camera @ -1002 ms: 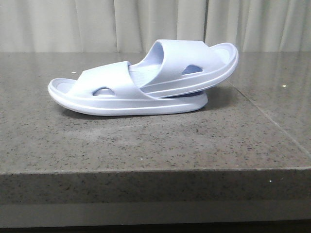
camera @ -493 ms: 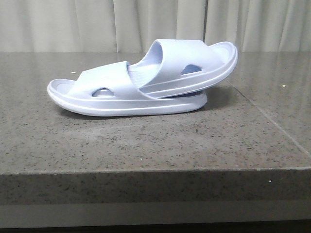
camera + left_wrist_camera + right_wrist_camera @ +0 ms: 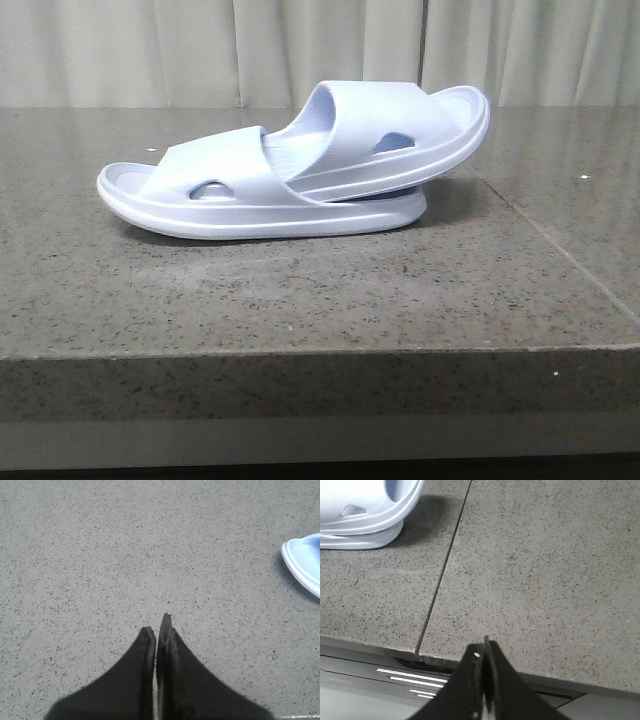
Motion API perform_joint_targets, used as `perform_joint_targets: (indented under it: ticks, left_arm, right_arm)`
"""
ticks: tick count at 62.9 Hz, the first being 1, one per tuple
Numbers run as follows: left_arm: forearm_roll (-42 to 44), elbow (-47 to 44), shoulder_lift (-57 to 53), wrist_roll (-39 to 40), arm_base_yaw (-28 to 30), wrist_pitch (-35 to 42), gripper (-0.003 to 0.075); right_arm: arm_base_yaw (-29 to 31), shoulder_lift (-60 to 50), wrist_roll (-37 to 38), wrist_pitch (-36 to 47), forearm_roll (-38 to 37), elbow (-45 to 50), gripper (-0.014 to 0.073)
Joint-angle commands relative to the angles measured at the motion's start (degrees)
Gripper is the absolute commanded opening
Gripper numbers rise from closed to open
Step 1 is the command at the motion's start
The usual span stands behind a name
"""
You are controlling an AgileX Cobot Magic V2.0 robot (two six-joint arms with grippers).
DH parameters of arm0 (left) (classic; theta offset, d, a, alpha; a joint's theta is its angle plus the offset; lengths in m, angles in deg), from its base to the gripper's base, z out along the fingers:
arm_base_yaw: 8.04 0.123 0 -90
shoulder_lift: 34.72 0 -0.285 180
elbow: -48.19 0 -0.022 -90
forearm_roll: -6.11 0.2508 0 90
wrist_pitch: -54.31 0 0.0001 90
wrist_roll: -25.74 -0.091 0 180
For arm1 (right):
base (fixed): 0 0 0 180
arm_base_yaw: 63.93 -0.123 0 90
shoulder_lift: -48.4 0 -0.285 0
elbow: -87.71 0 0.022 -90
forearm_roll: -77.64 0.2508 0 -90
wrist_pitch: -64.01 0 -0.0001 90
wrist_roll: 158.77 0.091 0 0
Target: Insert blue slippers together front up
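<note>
- the blue slippers (image 3: 300,170) sit nested on the grey speckled tabletop (image 3: 320,290), toward its far middle in the front view, well back from the near edge.
- the lower slipper (image 3: 230,195) lies flat on its sole, lengthwise across the view, one end pointing to the left.
- the upper slipper (image 3: 390,135) is pushed in under the lower one's strap and rests tilted, its free end raised to the right above the lower sole's right end.
- both straps face up, and an oval side hole shows in each.
- a seam in the tabletop (image 3: 560,250) runs just to the right of the pair.
- behind the tabletop hangs a pale curtain (image 3: 200,50).
- the left gripper (image 3: 159,630) hangs over bare stone, its dark fingers pressed together with nothing between them; one end of a slipper (image 3: 304,562) shows at the edge of its view, well apart from it.
- the right gripper (image 3: 482,655) is likewise closed and empty, above the near edge of the tabletop; the raised end of the pair (image 3: 365,510) shows in the far corner of its view, beyond the seam and well apart from the fingers.
</note>
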Motion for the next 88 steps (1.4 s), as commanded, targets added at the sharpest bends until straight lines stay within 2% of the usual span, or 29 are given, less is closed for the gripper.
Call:
perform_joint_targets:
  ticks: [1,52,66,88]
  left_arm:
    - [-0.4,1.5,0.3,0.5,0.2,5.1,-0.0020]
    - [1.4,1.0,0.3,0.5,0.2,5.4,-0.0020]
    - [-3.0,-11.9,-9.7,-1.4,0.3,26.0,-0.0020]
    - [-5.4,-35.9,-29.4,-1.4,0.3,46.3,-0.0020]
  right_arm:
    - [0.0,0.3,0.0,4.2,0.3,-1.3,-0.0067]
    - [0.1,0.3,0.1,2.7,0.7,-1.3,-0.0068]
    - [0.1,0.3,0.1,2.7,0.7,-1.3,-0.0068]
    - [0.1,0.3,0.1,2.6,0.7,-1.3,-0.0068]
